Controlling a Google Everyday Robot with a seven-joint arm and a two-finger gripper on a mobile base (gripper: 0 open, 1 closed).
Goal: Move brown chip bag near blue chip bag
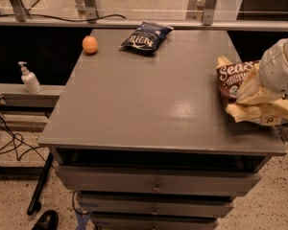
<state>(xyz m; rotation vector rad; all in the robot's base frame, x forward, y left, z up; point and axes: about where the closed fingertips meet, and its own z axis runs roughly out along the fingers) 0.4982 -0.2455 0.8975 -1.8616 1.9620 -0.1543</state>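
The brown chip bag, brown and cream with white "Sea" script showing, lies crumpled at the table's right edge. My gripper is on the bag's right half, under the white rounded wrist, which hides much of the bag. The bag's cream lower part bunches up below the wrist. The blue chip bag, small and dark navy with white lettering, lies at the far middle of the table, well away to the left of the gripper.
An orange sits at the table's far left. The grey table has drawers below. A soap dispenser stands on a low shelf to the left. Metal posts and a cable run behind the table.
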